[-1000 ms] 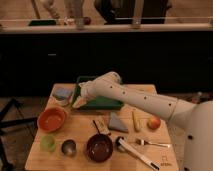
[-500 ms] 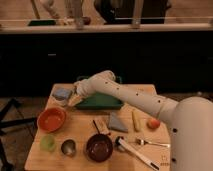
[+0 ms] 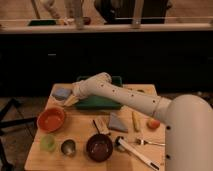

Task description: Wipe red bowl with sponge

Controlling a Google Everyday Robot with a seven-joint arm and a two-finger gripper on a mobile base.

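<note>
A: Whereabouts of the two-finger gripper (image 3: 70, 101)?

B: Well above the back left part of the light wooden table (image 3: 80, 131), at the left end of the dark green rectangular tray (image 3: 102, 103). Carried at the tip of the white perforated arm (image 3: 125, 97), reaching in from the right.

A: Released, clenched, or grasping something?

B: Open.

A: And the small blue-grey rectangular sponge (image 3: 60, 92)?

B: Flat on the table near the back left corner, just left of the gripper and slightly behind it. Touching or apart: cannot tell.

A: The round, shallow orange-red bowl (image 3: 51, 119)?

B: Upright on the table near the left edge, in front of the sponge and the gripper, apart from both.

A: Neighbours?

B: Small green cup (image 3: 48, 142) just in front of the bowl, then a small metal cup (image 3: 68, 147) beside it, then a dark maroon-brown bowl (image 3: 99, 146) near the front edge. Farther right, a flat grey-blue triangular piece (image 3: 118, 122), a yellow stick-like item (image 3: 135, 121), a round red-orange fruit (image 3: 153, 123), a fork (image 3: 150, 143) and a white-handled utensil (image 3: 136, 153).
</note>
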